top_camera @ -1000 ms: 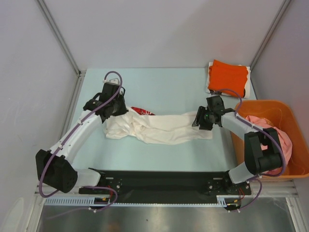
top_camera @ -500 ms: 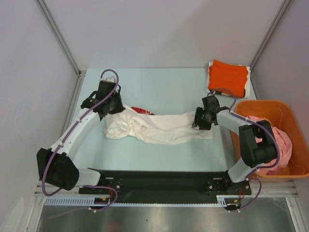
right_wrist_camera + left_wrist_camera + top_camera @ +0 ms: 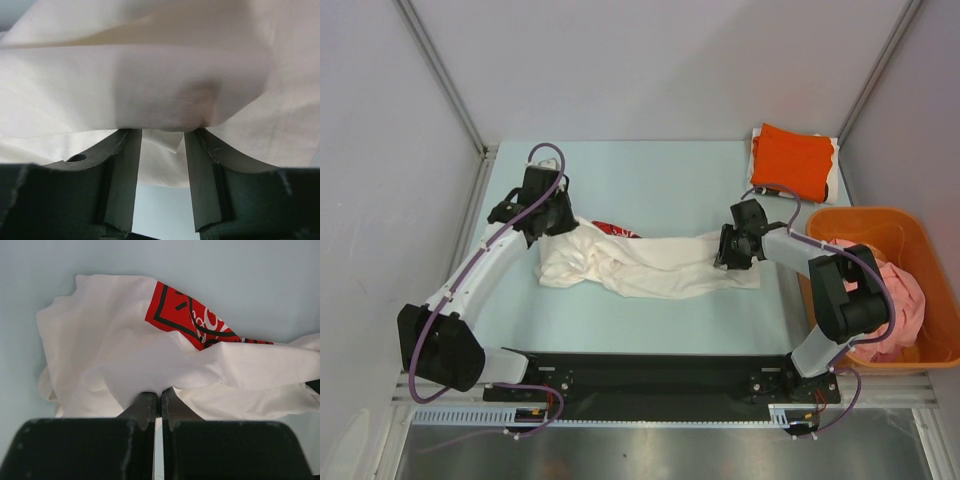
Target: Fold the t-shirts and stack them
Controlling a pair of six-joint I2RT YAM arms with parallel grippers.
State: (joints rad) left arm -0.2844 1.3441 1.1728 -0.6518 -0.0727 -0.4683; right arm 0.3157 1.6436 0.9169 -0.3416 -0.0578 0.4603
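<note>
The white t-shirt (image 3: 650, 265) lies crumpled in a long strip across the middle of the table, its red-and-black print (image 3: 615, 230) showing near the left end. My left gripper (image 3: 548, 222) is shut on a fold at the shirt's left end; in the left wrist view (image 3: 160, 397) the jaws pinch white cloth below the print (image 3: 185, 315). My right gripper (image 3: 725, 250) is at the shirt's right end. In the right wrist view (image 3: 162, 135) its jaws stand a little apart, with white cloth (image 3: 165, 85) draped over the tips. The orange t-shirt (image 3: 792, 160) lies folded at the back right. The pink t-shirt (image 3: 900, 290) sits in the basket.
The rigid orange basket (image 3: 880, 215) stands at the right edge, beside the right arm. A white layer shows under the folded orange shirt. Metal frame posts and grey walls close in both sides. The black base rail runs along the near edge.
My right gripper has moved a little down, onto the shirt's right end. My left gripper has shifted slightly left with the cloth in it.
</note>
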